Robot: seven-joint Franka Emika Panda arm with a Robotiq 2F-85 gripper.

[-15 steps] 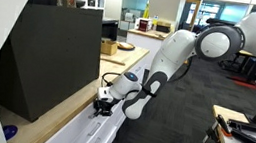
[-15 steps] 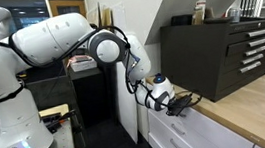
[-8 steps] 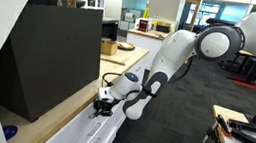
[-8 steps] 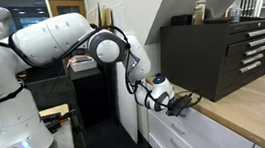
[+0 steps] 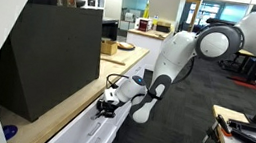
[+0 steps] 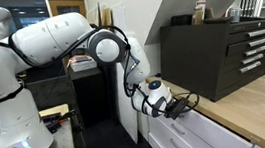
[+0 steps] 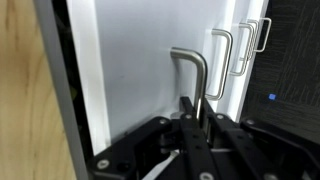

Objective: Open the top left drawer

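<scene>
The black hand point(image 7: 196, 108) is clamping the brushed-metal bar handle point(image 7: 188, 52) between its fingers; the white drawer front point(image 7: 140, 80) is appearing barely open, pulling remaining.

I see gripper point(image 5: 106, 104) just below countertop edge point(image 5: 70, 111): open room upward. Black tool chest point(image 5: 49, 55) blocks counter above. Drawer handle point(image 7: 190, 70) pinched in jaws; neighbouring handles point(image 7: 222, 60) near. Open floor point(image 5: 185, 130) behind arm: free passage.

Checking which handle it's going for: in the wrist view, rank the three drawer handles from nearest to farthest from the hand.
1. Left handle, directly at the hand.
2. Middle handle, just beyond it.
3. Right handle, top corner.
</scene>
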